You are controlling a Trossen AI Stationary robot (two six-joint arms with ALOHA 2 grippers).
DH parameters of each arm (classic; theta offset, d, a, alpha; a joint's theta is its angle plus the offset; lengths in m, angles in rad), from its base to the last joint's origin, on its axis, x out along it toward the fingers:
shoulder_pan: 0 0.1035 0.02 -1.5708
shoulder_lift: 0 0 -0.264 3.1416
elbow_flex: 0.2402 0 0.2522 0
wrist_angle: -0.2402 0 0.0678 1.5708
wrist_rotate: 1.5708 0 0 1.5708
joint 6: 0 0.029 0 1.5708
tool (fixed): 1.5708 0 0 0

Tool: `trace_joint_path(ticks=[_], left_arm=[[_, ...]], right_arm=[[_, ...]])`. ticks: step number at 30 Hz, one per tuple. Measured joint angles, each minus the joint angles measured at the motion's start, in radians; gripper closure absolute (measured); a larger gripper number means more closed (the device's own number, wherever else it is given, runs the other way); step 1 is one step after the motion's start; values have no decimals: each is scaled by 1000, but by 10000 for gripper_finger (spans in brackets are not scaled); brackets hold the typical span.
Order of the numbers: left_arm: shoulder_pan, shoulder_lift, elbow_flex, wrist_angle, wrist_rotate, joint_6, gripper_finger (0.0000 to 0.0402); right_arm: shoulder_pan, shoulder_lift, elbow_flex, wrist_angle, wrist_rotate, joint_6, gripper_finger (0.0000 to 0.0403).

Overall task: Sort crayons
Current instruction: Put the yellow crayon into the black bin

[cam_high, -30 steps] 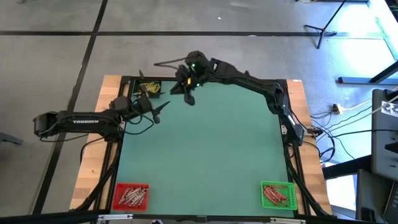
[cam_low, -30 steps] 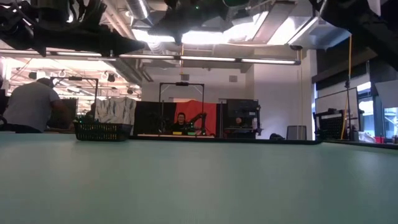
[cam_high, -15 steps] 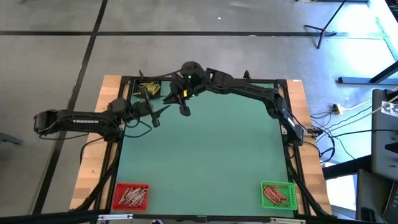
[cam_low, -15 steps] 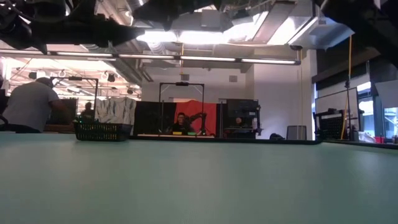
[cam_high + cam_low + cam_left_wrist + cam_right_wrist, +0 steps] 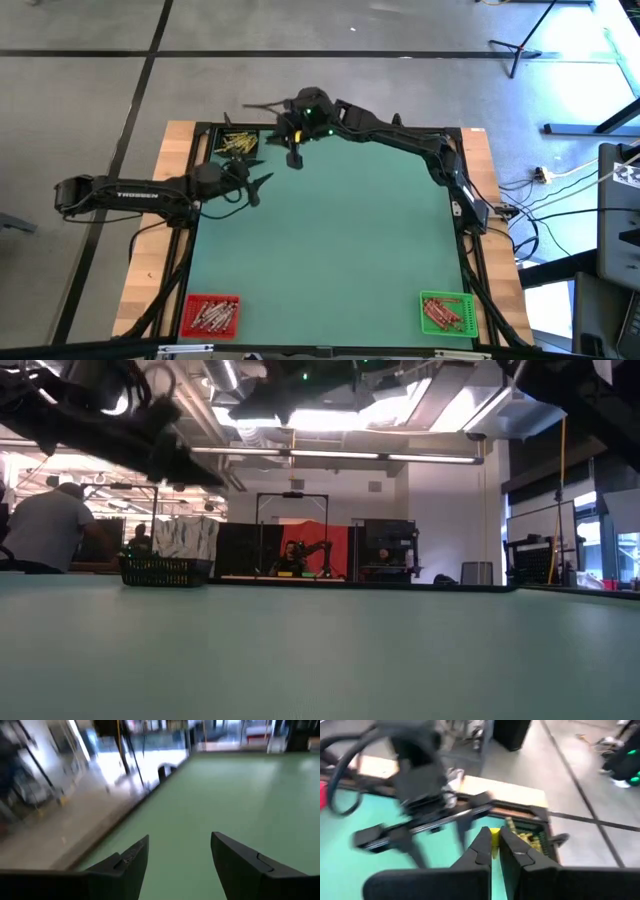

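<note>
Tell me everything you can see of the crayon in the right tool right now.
The yellow crayon is a short, thin stick, waxy-looking, pinched between the right tool's two dark shut fingertips, with only its end showing above them. It is held up off the green mat, close to the black bin of yellow crayons at the table's far left corner. Its full length and any label are hidden.

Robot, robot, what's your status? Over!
Right pincer shut on yellow crayon, near black bin. Left pincer open, empty, over mat. Nothing blocking. Over.

Crayons (image 5: 238,144) fill the far-left bin (image 5: 222,133); two more bins (image 5: 211,315) occupy the near corners.
</note>
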Motion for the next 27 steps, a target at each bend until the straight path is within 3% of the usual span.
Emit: trace_joint_path(ticks=[5, 13, 21, 27], left_arm=[[-15, 0, 0, -149, 9, -112, 204], [-87, -1, 0, -192, 68, -144, 204], [-132, -1, 0, -187, 66, -143, 204], [-148, -1, 0, -215, 49, -167, 204]], right_arm=[[-59, -2, -117, 290, 0, 63, 391], [-122, 0, -370, 773, 40, 207, 391], [-136, 62, -432, 918, 96, 264, 391], [-130, 114, -434, 786, 63, 361, 391]])
